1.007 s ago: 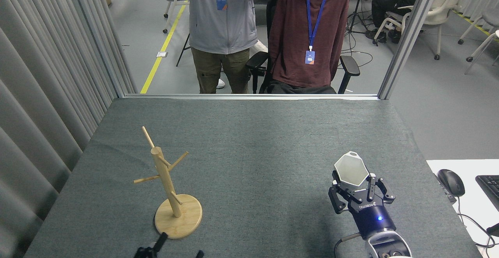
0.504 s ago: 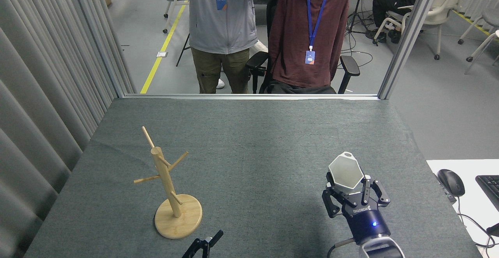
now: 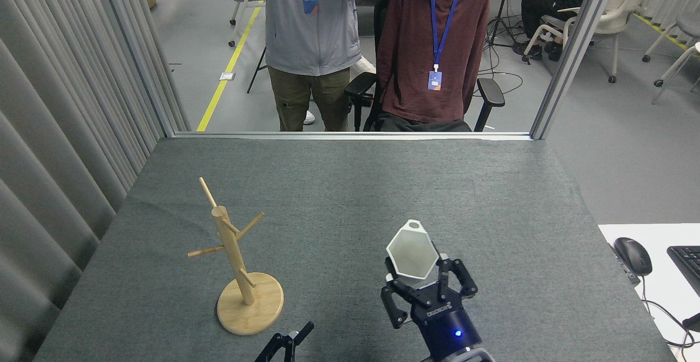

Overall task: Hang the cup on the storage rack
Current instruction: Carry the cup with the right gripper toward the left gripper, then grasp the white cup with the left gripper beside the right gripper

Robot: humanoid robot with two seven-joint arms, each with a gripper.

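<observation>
My right gripper grips the cup lower centre; the rack stands lower left, well apart.

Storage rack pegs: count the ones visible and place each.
5 on the storage rack: one at the top, pointing up-left; one upper right; one short stub beside it; one mid left; one stub low right. Others may hide behind the post.

Your right gripper is showing black linked jaws on a dark blue wrist — a small blue light glowing; the left gripper is showing black.
</observation>
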